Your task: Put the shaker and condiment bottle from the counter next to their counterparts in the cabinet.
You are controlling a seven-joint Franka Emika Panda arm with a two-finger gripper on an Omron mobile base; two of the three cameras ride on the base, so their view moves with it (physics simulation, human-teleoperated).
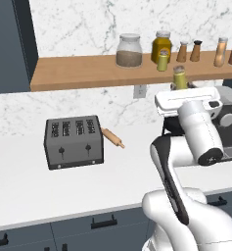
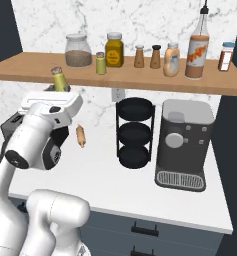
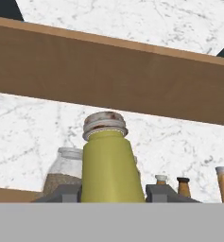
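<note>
The cabinet (image 2: 140,80), a long wooden shelf board above the table (image 2: 155,187), lies just above and beyond the gripper (image 1: 180,87). On it the matching shaker (image 2: 101,63) stands upright beside the amber jar (image 2: 114,49), up and to the right of the jaws in the right base view; the peach condiment bottle (image 2: 172,59) stands further right. The jaws are clamped on the held shaker (image 3: 108,160), its long axis near upright, top above the board's front edge.
</note>
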